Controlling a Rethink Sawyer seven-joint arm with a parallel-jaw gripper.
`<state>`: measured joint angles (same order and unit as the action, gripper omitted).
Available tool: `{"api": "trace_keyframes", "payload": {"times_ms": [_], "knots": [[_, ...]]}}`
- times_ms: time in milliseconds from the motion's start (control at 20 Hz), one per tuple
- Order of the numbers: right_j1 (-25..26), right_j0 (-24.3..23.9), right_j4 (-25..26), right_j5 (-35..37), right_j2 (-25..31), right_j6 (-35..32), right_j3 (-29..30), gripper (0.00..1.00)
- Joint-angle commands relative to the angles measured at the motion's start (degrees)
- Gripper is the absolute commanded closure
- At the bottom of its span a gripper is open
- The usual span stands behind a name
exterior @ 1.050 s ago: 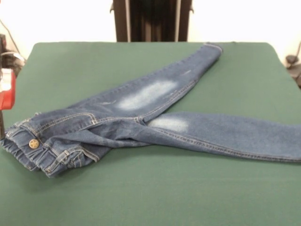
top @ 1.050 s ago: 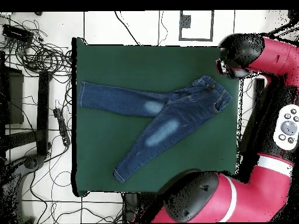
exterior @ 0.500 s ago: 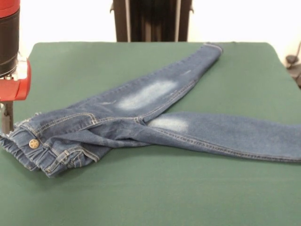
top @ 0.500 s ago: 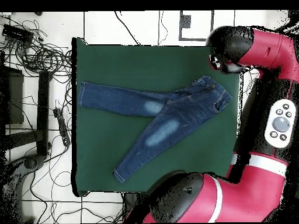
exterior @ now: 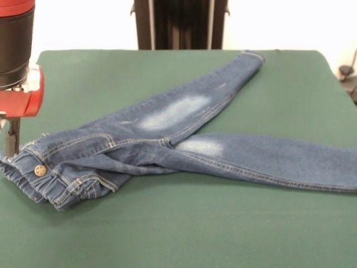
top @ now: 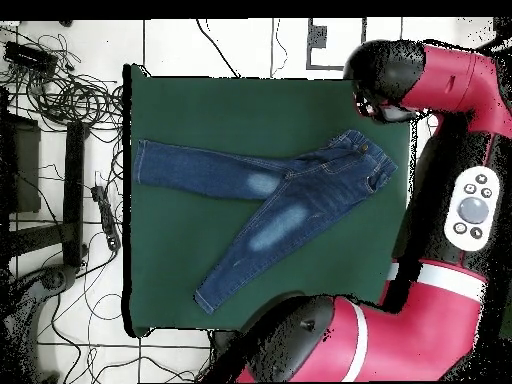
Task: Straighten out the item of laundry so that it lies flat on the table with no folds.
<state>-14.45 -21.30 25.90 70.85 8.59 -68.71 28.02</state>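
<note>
Since a second ago the arm has swung in over the table corner by the waistband; the jeans have not shifted at all. In the front view the red and black wrist hangs at the picture's left edge, with a thin dark finger reaching down just beside the waistband. Only that one finger shows, so I cannot tell whether the gripper is spread or pressed together, or whether it touches denim. The overhead view hides the tips under the arm's black head.

The jeans lie across the middle of the green table, legs splayed in a V: one leg runs to the far corner, the other out past the picture's right edge in the front view. The hip and waistband area is bunched and folded over, brass button facing up. The legs look mostly flat.

Risks, as a judgement:
- a pinch on the thick elastic may slip off
- a pull from that corner could drag the whole garment rather than open the fold
- a pull outward could take the waistband off the table edge
- grabbing two layers would keep the fold in

No readable brand, label or writing anywhere.
</note>
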Motion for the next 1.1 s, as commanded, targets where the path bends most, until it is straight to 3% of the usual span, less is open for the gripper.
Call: {"api": "trace_keyframes", "payload": {"times_ms": [50, 300, 650, 1100], "knots": [[2.9, 3.6, -2.4, 1.6, 0.1, -21.6, 2.9, 0.00], [3.2, 4.4, -3.3, 2.5, -0.3, -23.7, 2.5, 0.00], [3.2, 4.1, -9.1, -0.7, 1.7, -30.8, 6.0, 0.00], [4.0, 3.7, -12.8, -3.9, 1.8, -31.2, 7.0, 0.00]]}}
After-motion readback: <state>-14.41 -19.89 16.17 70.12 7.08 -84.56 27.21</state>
